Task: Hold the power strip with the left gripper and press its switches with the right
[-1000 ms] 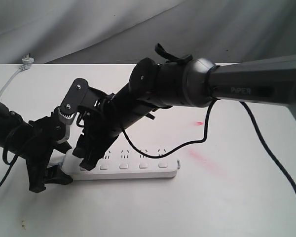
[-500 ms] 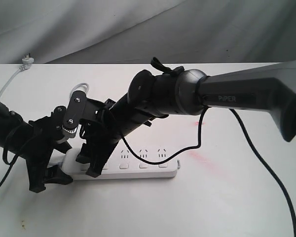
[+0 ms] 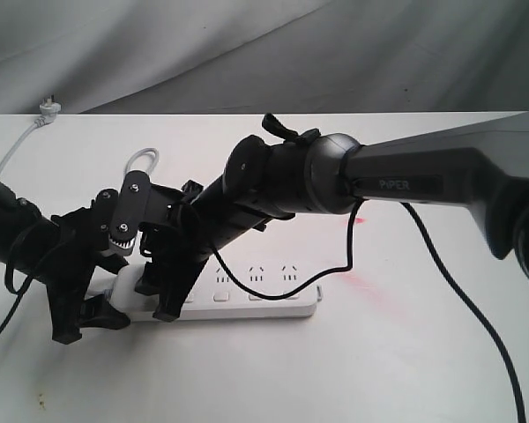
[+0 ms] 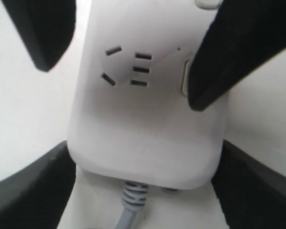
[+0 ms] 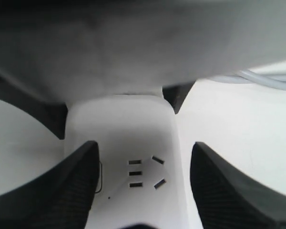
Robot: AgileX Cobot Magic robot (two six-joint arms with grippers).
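Black slim-armed two-fingered left gripper: jaws spread wide yet closed across the width of the long flat white plastic power strip at its cord end, 1 black finger against each long side. Grey-white ribbed cord leaving that end between the 2 fingers.

Thick black right gripper on the grey "PIPER" arm: jaws wide apart, holding nothing, poised over the power strip just beyond the left gripper's hold, straddling the first socket group. 1 fingertip over the power strip's button edge, covering most of the first small white rounded push switch; touching or just above, impossible to tell. Other fingertip off the opposite long edge, clear of the plastic. 3 more switches in plain view farther along the power strip, toward its free end. Power strip flat on the white tabletop.
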